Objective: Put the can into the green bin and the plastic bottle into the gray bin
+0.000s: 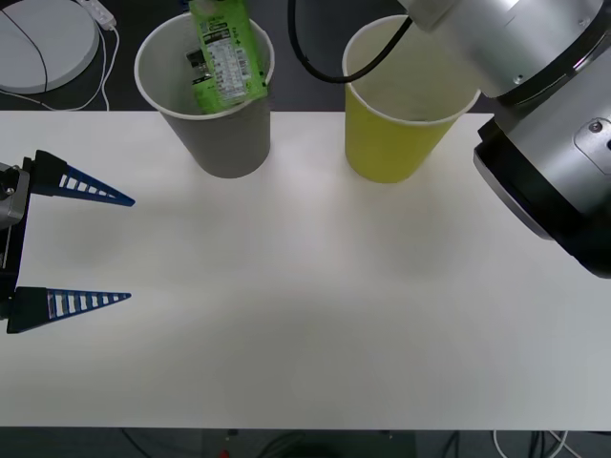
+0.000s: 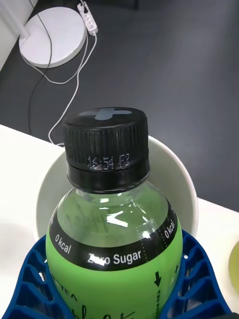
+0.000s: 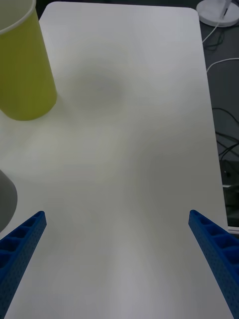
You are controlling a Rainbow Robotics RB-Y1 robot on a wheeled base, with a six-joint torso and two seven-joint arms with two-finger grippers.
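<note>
Jaws of the right gripper clamp the plastic bottle over the gray bin, its base hidden; the left gripper is spread wide above the table at the left edge.

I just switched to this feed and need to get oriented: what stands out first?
The plastic bottle, green-labelled with a black cap, hangs over the mouth of the gray bin at the table's far side, clamped in the right gripper. Beside it stands the green bin. The left gripper waits open over the bare white table at the left edge.
</note>
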